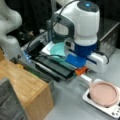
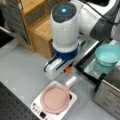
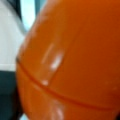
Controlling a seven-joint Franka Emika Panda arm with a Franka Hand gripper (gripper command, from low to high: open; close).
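In both front views the white arm reaches straight down, so its hand covers the gripper (image 1: pixel 83 68) (image 2: pixel 65 67) and hides the fingers. A small orange object (image 1: pixel 81 71) (image 2: pixel 67 70) peeks out right under the hand, well above the grey table. In the wrist view this orange object (image 3: pixel 72 62) fills nearly the whole picture, smooth and rounded with a thin seam across it. No fingers show there. A pink pan (image 1: pixel 103 93) (image 2: pixel 55 98) with a white handle (image 1: pixel 86 78) (image 2: pixel 71 81) sits on a white stove (image 1: pixel 88 98) (image 2: pixel 37 108), close beside the orange object.
A teal bowl (image 1: pixel 58 48) (image 2: pixel 108 54) rests on a tray behind the arm. A black rack (image 1: pixel 53 67) lies beside it. A wooden cabinet (image 1: pixel 25 85) (image 2: pixel 42 27) stands at one side and a metal box (image 1: pixel 110 37) (image 2: pixel 107 97) at another.
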